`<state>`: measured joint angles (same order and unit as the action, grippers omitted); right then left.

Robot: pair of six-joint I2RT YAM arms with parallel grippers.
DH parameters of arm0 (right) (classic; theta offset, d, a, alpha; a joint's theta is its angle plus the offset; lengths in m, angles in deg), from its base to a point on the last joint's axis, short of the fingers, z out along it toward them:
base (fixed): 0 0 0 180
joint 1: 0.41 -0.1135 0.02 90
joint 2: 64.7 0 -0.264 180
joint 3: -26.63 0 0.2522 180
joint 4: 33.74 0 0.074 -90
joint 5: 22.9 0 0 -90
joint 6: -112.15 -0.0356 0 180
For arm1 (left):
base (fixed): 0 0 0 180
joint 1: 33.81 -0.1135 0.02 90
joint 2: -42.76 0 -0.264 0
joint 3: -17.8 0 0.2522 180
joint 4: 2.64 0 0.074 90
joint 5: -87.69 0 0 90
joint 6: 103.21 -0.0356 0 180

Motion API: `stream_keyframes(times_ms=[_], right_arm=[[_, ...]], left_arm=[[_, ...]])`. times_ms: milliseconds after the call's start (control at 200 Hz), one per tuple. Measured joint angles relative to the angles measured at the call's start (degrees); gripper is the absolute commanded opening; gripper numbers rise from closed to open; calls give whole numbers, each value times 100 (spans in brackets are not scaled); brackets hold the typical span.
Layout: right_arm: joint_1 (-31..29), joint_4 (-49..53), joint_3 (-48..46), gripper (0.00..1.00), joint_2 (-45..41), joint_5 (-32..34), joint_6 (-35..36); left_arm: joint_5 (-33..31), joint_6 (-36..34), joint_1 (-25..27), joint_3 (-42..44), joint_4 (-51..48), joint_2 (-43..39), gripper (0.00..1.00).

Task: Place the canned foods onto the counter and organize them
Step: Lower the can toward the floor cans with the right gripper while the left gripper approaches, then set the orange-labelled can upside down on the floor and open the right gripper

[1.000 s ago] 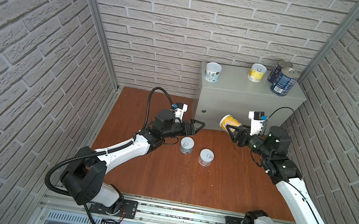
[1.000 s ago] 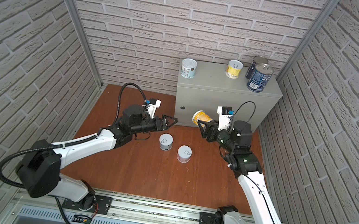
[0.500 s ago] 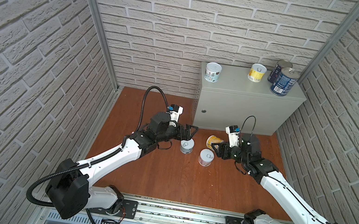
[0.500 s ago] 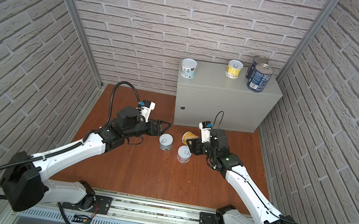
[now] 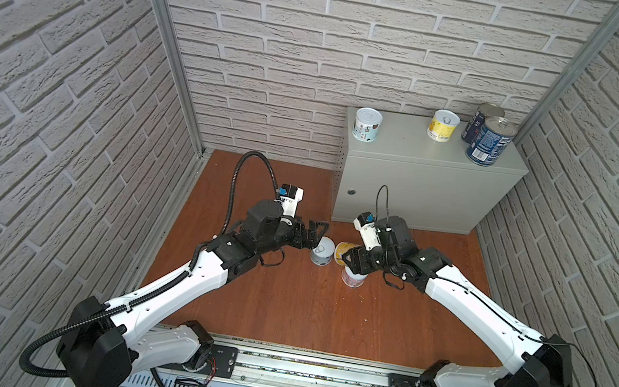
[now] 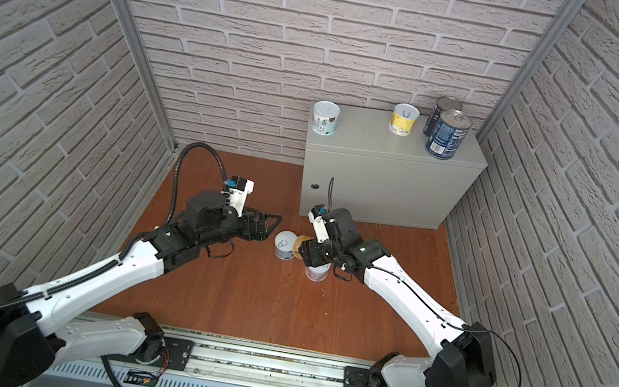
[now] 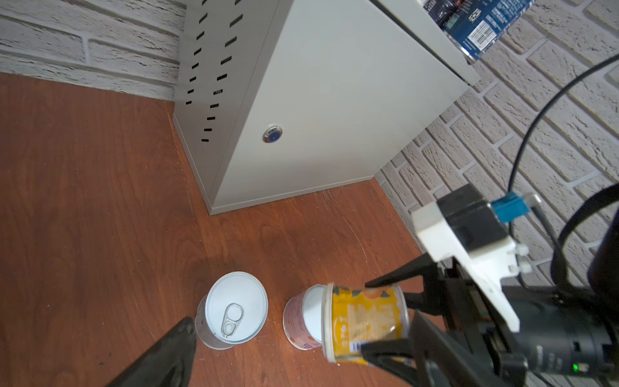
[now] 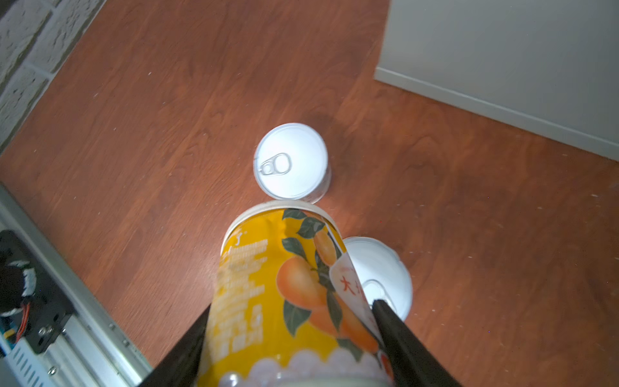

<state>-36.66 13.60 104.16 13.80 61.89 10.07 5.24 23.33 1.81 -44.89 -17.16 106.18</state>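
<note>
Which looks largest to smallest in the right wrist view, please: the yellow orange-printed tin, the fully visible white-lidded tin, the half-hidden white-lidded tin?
1. The yellow orange-printed tin: largest, though nearest the camera.
2. The fully visible white-lidded tin and the half-hidden white-lidded tin: lids look alike, one partly covered, so unranked.

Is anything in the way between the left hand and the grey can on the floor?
Nothing visible. The open left hand sits right beside the grey can. The orange can, gripped sideways by the right hand, hangs close on the grey can's far side, just above the pink can.
</note>
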Motion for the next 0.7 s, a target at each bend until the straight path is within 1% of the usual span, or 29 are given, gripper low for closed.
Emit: stream_keyframes(times_ms=[90, 215, 365, 415, 495, 620, 700], right_arm=[[-330, 149, 190, 27, 378, -17, -7], [-623, 221, 282, 26, 929, -90, -26], [-710, 225, 295, 25, 1482, -129, -129], [-710, 236, 334, 27, 1655, -125, -146], [-713, 234, 437, 33, 1875, -131, -160], [-715, 181, 542, 57, 1993, -164, -168], [-715, 168, 616, 66, 1998, -221, -168]], left_arm=[[-87, -42, -74, 125, -68, -166, 98], [-238, -52, -184, 356, -175, -372, 99], [-389, -50, -321, 577, -522, -586, 98], [-435, -50, -352, 658, -619, -684, 98], [-511, -50, -376, 769, -754, -841, 98], [-597, -57, -411, 852, -968, -1021, 98], [-623, -90, -411, 876, -999, -1043, 98]])
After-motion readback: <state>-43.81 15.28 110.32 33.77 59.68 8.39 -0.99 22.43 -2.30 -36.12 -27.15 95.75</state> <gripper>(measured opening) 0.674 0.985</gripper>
